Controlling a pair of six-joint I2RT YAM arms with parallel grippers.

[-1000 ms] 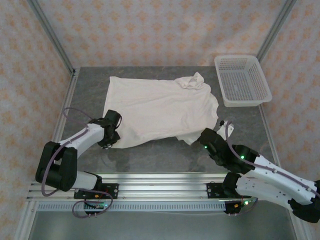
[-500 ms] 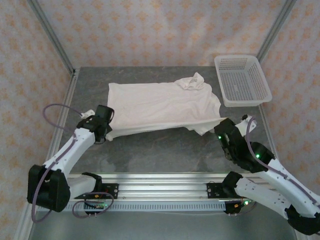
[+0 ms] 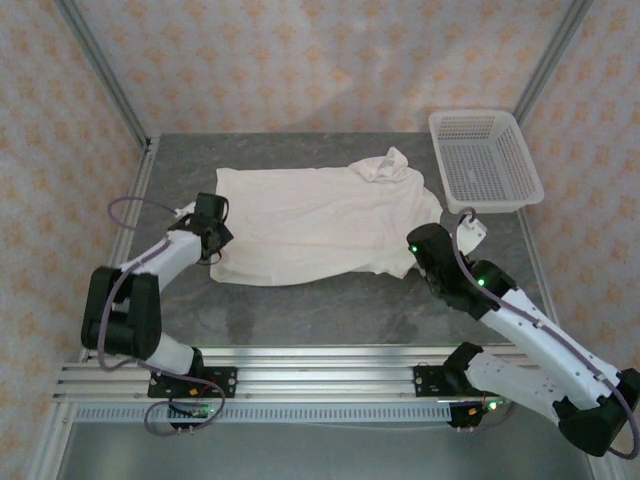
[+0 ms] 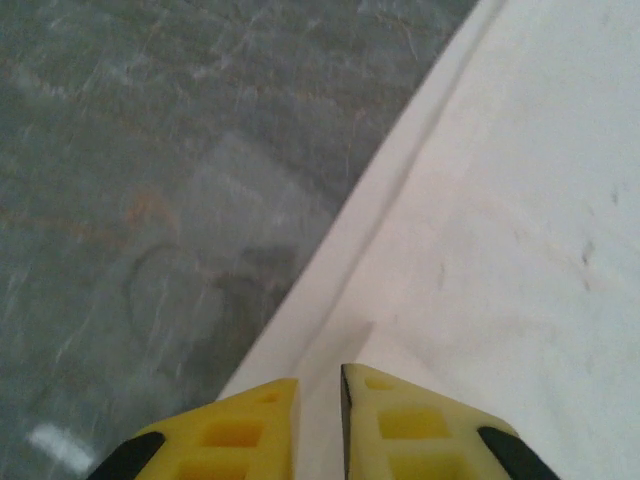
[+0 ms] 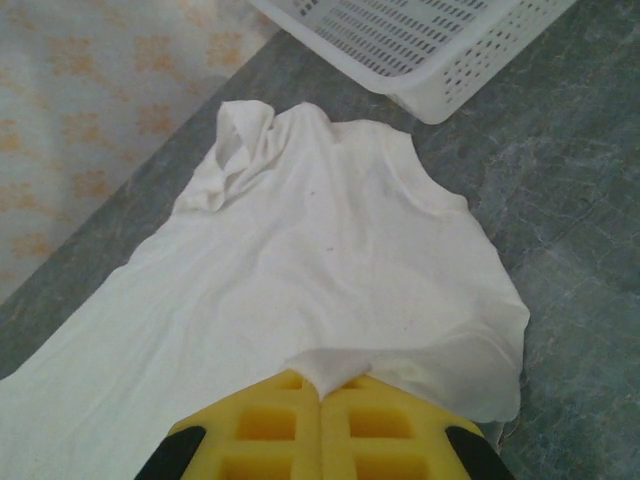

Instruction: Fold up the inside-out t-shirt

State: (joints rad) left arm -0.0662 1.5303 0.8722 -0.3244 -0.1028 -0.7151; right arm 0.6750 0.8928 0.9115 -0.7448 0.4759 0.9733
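We're seeing the soft white cloth short-sleeved t-shirt (image 3: 320,215) lying mostly flat on the grey stone-look desk (image 3: 330,305), around mid-desk. Its long axis is running left to right across the desk. The straight edge is sitting at the left, and the bunched, crumpled end is pointing right and far, toward the white plastic mesh basket (image 3: 480,205). The basket is sitting at the far right corner, near the shirt and not touching it.

The left hand (image 3: 214,248) is sitting over the shirt's left edge near the near-left corner. In the left wrist view its yellow fingers (image 4: 420,425) are showing a thin slit between them, with cloth right under the tips. We can't tell if any cloth is pinched.

The right hand (image 3: 415,248) is working the near-right corner. In the right wrist view its fingers (image 5: 260,420) are pressing together on a small raised fold of the shirt edge, so it's gripping the cloth.
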